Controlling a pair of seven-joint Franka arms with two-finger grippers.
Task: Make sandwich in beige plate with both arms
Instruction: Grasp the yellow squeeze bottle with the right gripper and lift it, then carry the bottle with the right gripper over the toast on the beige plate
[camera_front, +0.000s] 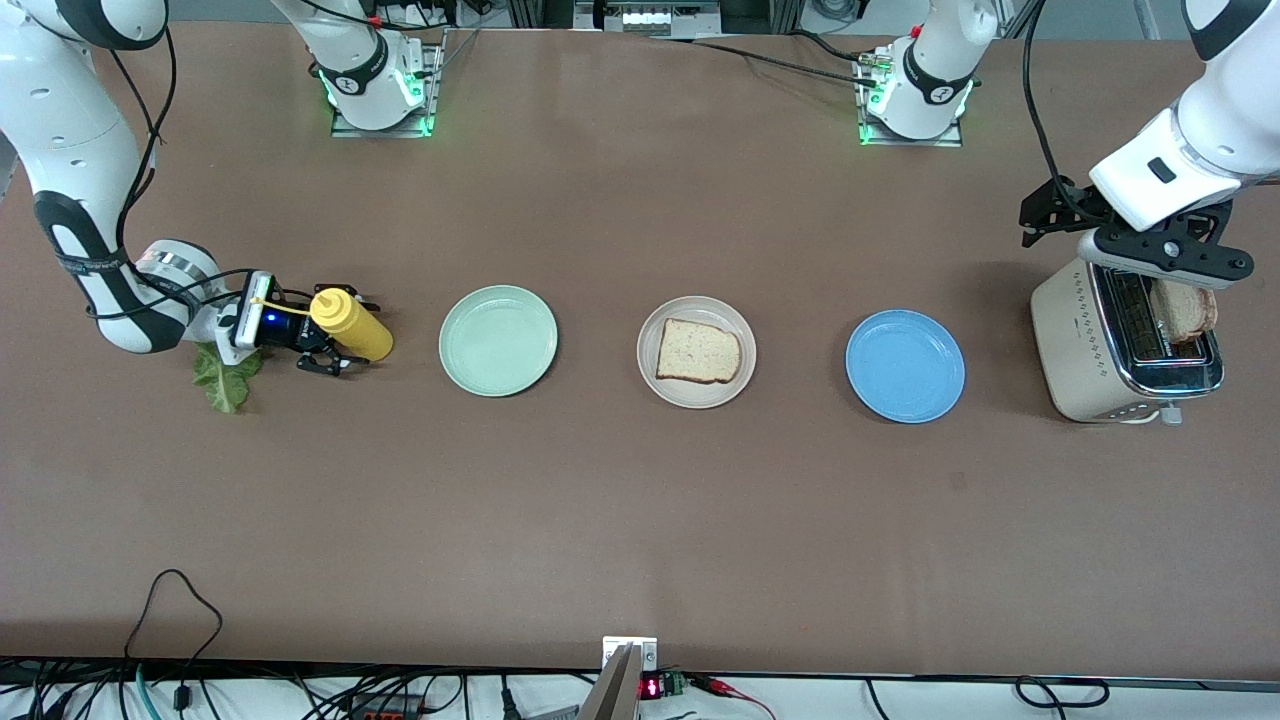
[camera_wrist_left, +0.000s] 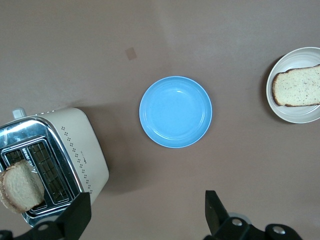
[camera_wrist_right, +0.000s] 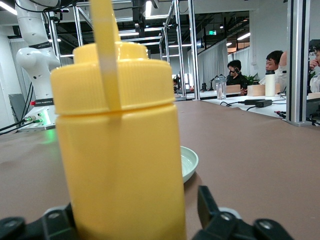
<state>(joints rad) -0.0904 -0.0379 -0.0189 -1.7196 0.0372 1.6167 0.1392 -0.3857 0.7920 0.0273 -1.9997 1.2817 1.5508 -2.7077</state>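
Already the beige plate (camera_front: 697, 352) sits mid-bench with one bread slice (camera_front: 698, 351) lying flat in it; the mint-green plate (camera_front: 498, 340) lies at its nine o'clock, the blue plate (camera_front: 905, 365) at its three o'clock, both bare. Farther out at three o'clock, toward the left arm's end, a beige toaster (camera_front: 1085, 345) holds the second bread slice (camera_front: 1183, 309) standing up out of a slot. The left hand (camera_wrist_left: 145, 212) hangs over the toaster with fingers spread wide, gripping nothing. At nine o'clock, a lettuce leaf (camera_front: 226, 375) lies on the bench, beneath the right arm's wrist. Just beside it, the right hand (camera_front: 335, 340) brackets a yellow mustard squeeze bottle (camera_front: 352, 323), one finger on each side; whether they press it yet I cannot tell. The step in hand looks like gripping the bottle. To do it well, squeeze on the body below the cap, firmly enough to lift without crushing sauce out, and keep it upright while carrying.
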